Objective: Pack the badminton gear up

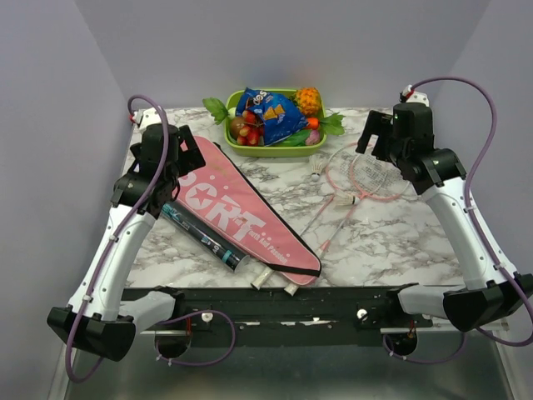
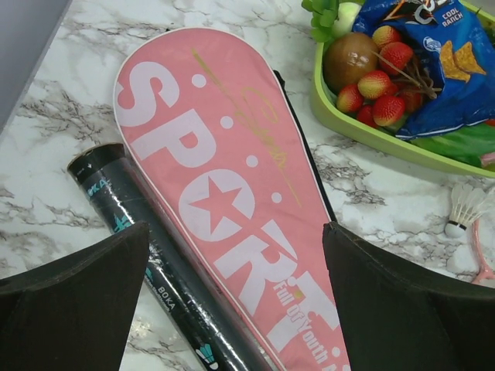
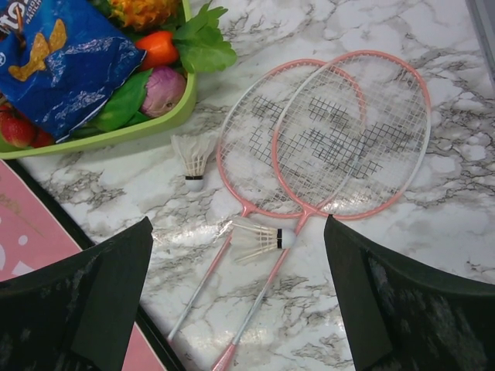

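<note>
Top cam: fixed, high and behind the arm bases, looking down and forward over the whole worktop (image 1: 400, 242); both arms in frame, left arm (image 1: 125, 242) on the left, right arm (image 1: 462, 225) on the right. Left wrist cam: close, looking down past its own jaws at the pink bag (image 2: 232, 193) and black tube (image 2: 155, 270), green tray (image 2: 371, 137) at top right. Right wrist cam: close, looking down past its jaws at the two rackets (image 3: 325, 139), same tray at top left. Wrist views overlap at the tray, the bag edge and one shuttlecock (image 2: 464, 209); top cam covers all of it.
</note>
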